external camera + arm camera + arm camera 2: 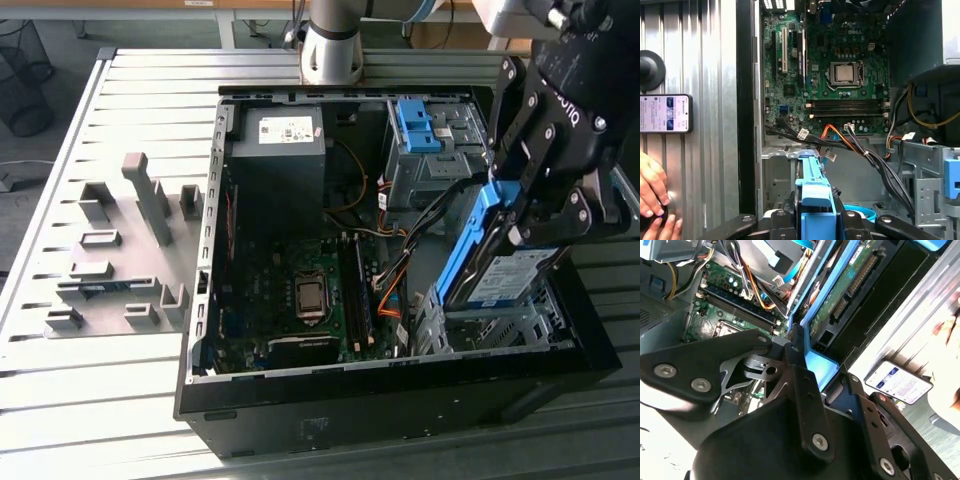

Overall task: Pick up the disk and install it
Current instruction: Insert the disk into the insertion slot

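Note:
My gripper (522, 212) is shut on the disk (497, 272), a silver drive with blue side rails and a printed label. It holds the disk on edge, tilted, at the open computer case's corner on the exterior view's right. The disk's lower end sits at the mouth of a grey metal drive cage (478, 328). In the first wrist view the blue rail of the disk (814, 186) stands between my black fingers (778, 221). In the second wrist view the disk (842, 287) shows its circuit side and connectors beyond my gripper (819, 366).
The motherboard (300, 300) lies in the case floor, with orange and black cables (395, 285) beside the cage. A grey power supply (275, 160) and a blue-topped cage (420, 125) sit at the back. A phone (665, 113) and a person's hand (652, 200) rest on the slatted table.

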Robot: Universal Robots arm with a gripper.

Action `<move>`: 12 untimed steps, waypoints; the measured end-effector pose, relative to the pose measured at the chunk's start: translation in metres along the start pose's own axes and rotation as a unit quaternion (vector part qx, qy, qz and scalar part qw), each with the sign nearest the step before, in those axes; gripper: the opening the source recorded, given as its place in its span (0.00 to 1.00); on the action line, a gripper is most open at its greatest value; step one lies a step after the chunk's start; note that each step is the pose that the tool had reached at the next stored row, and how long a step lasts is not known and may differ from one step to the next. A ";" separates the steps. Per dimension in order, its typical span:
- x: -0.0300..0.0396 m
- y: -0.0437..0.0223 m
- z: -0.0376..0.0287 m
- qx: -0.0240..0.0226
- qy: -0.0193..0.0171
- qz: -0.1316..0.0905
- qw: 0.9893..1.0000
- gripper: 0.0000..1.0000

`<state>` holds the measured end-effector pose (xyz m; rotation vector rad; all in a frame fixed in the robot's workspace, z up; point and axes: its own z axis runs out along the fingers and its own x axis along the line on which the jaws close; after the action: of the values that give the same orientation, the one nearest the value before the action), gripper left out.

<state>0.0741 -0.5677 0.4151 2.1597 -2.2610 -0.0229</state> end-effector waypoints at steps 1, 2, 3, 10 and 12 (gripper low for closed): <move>0.0004 0.0000 0.0017 0.000 0.000 0.000 1.000 0.36; 0.0007 -0.0001 0.0035 0.000 0.000 0.000 1.000 0.36; 0.0009 -0.0002 0.0053 0.000 0.000 0.000 1.000 0.36; 0.0008 -0.0002 0.0062 0.000 0.001 0.000 1.000 0.38; 0.0009 -0.0002 0.0089 0.000 0.001 0.000 1.000 0.38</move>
<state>0.0741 -0.5686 0.4062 2.1590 -2.2606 -0.0216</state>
